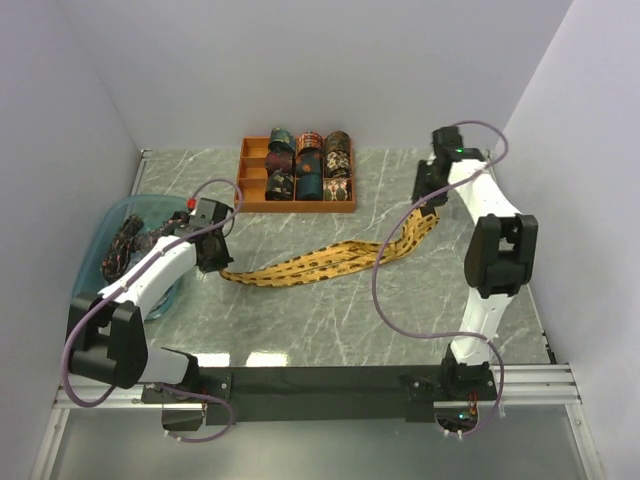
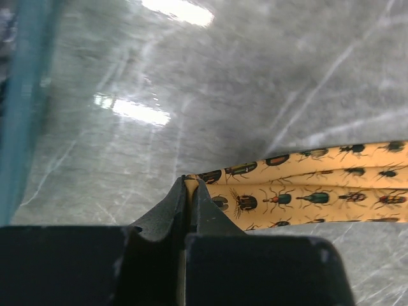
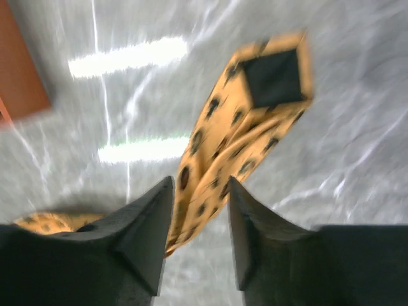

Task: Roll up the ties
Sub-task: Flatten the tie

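The step in hand is judged to be the laying-out of one tie before rolling. The mustard-gold tie (image 1: 320, 262) is stretched across the middle of the table (image 1: 330, 330), doubled along its length, from the left jaws to the right jaws farther back on the right.

The left jaws are clenched on the tie's folded end (image 2: 204, 182), which is pinched between the tips in the left wrist view, with the two layers running away to the right just above the marble. The right jaws are parted and nothing is gripped by them. In the blurred right wrist view the tie's free ends (image 3: 217, 159) are seen between and below the two fingers, and the wide tip with its dark lining (image 3: 274, 76) lies beyond them on the table. Whether either finger touches the fabric cannot be told.

No coil is yet formed in this tie, so the rolling itself is judged not begun. The next move probably calls for one end to be turned over on itself while the strip is kept straight.

Rolled ties (image 1: 310, 165) are stood in the orange tray (image 1: 295, 207) at the far edge. Loose ties (image 1: 128, 240) are heaped in the blue basin (image 1: 150, 198) on the left.
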`<state>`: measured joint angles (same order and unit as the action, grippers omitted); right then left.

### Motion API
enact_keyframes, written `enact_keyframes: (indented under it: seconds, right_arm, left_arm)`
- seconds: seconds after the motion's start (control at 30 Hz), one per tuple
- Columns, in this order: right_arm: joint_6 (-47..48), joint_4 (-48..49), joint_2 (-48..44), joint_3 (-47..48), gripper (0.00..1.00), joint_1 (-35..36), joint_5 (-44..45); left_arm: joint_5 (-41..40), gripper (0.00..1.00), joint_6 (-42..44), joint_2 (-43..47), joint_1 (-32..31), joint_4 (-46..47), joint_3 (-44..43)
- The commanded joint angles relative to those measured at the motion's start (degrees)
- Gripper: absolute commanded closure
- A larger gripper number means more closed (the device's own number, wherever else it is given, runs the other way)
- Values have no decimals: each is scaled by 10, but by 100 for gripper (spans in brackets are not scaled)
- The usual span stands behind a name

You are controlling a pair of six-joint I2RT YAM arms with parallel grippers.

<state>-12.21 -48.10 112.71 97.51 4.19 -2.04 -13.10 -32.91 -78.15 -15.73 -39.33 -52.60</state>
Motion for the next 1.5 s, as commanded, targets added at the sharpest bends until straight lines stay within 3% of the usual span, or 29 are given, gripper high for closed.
enact_keyframes:
  seconds: [0.0,0.2,0.47,0.77,1.07,1.33,1.47]
  right_arm:
    - [-34,91,-11,-26,55,-32,-66]
    - [-73,147,27,-55,68,-69,-124]
    - [-108,186,74,-73,69,-103,-152]
    - [-149,130,126,-31,69,-157,-120]
    - [-150,92,121,1,68,-213,-57]
    - [-102,98,90,-18,67,-241,-28]
    - [-91,147,-9,-87,64,-208,-43]
  left_arm:
    - [-3,99,-14,26,17,-7,3]
    - [22,99,-19,26,23,-7,8]
    - [19,99,-18,22,24,-12,4]
    - [59,99,-3,5,25,13,-2]
    - [164,99,-5,-17,25,39,-6]
    - [140,99,-13,-17,28,50,-2]
    - [109,98,-31,6,39,63,10]
